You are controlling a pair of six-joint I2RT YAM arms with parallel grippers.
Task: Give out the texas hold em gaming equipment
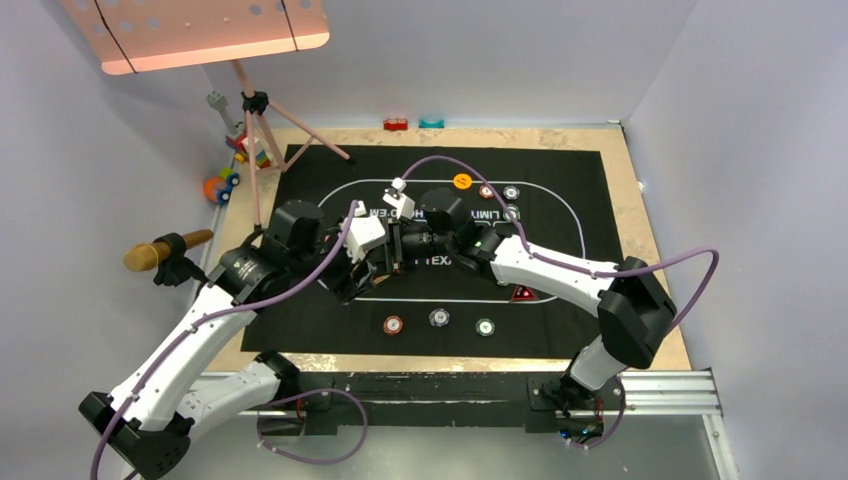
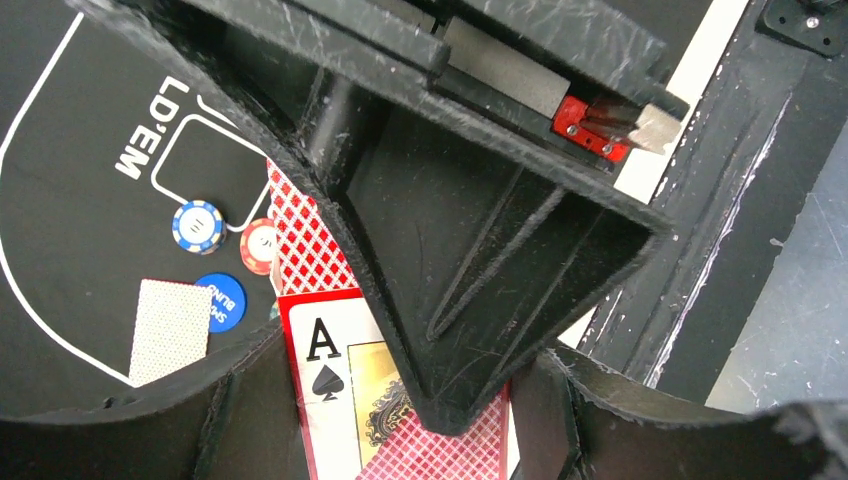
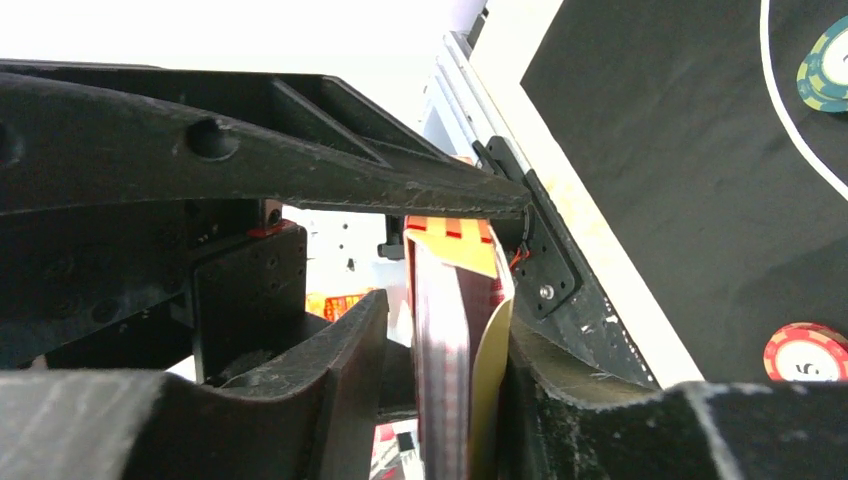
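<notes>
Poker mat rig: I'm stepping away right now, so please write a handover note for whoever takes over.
Right gripper: shut on the deck of cards, mid-mat.
Left gripper: at the deck, ace of spades between its fingers; grip unclear.
Laid out: red chip, grey chip and green chip in the near row; orange button on the far side; triangular marker on the right; one face-down card beside the blue button.
Left: probably dealing the rest of the deck.

Both arms [image 1: 400, 245] crowd mat [image 1: 300, 170] centre; tripod [image 1: 262, 125] blocks far-left corner
</notes>
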